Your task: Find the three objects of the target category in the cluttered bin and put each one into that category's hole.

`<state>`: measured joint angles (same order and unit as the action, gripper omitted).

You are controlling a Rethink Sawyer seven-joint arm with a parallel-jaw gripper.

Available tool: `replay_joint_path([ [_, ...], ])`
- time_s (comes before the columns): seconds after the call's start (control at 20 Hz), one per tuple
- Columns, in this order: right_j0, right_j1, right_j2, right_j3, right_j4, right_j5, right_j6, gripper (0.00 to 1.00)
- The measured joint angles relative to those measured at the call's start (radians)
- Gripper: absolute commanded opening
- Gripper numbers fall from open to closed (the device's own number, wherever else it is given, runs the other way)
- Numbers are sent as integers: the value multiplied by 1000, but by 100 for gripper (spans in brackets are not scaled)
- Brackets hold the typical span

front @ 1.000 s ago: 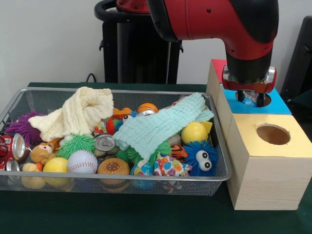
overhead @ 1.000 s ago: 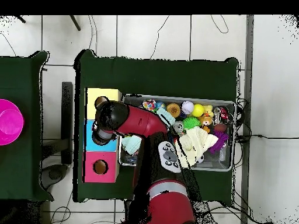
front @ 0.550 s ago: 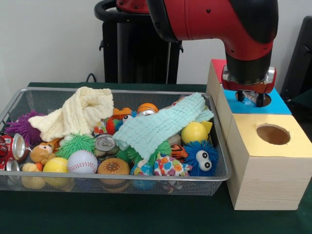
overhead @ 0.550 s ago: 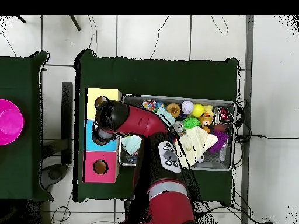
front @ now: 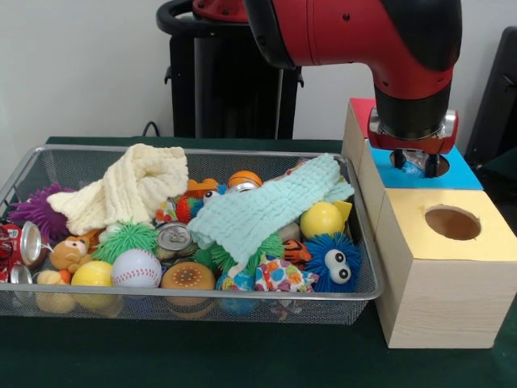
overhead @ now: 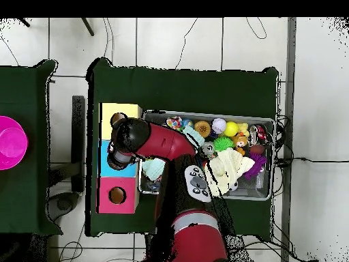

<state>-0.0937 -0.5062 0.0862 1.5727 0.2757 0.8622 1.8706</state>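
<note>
My gripper hangs at a slant over the round hole of the blue-topped box. Its two dark fingers reach the hole's rim and are shut on a small blue and white object; I cannot make out what that object is. In the overhead view the red arm covers the gripper above the blue box. The wire bin holds the clutter: balls, spiky toys, soft toys and crushed cans.
A yellow-topped box with an open hole stands nearer, and a red-topped box farther back. In the bin lie a cream cloth and a mint cloth. A pink bowl sits on a side table.
</note>
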Motion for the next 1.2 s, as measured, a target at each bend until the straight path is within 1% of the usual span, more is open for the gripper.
replay_joint_path([
  [1.0,8,-9,-3,4,0,0,0,0],
  [1.05,9,-9,-4,3,0,0,0,100],
  [1.2,10,-10,-8,3,-3,4,0,100],
])
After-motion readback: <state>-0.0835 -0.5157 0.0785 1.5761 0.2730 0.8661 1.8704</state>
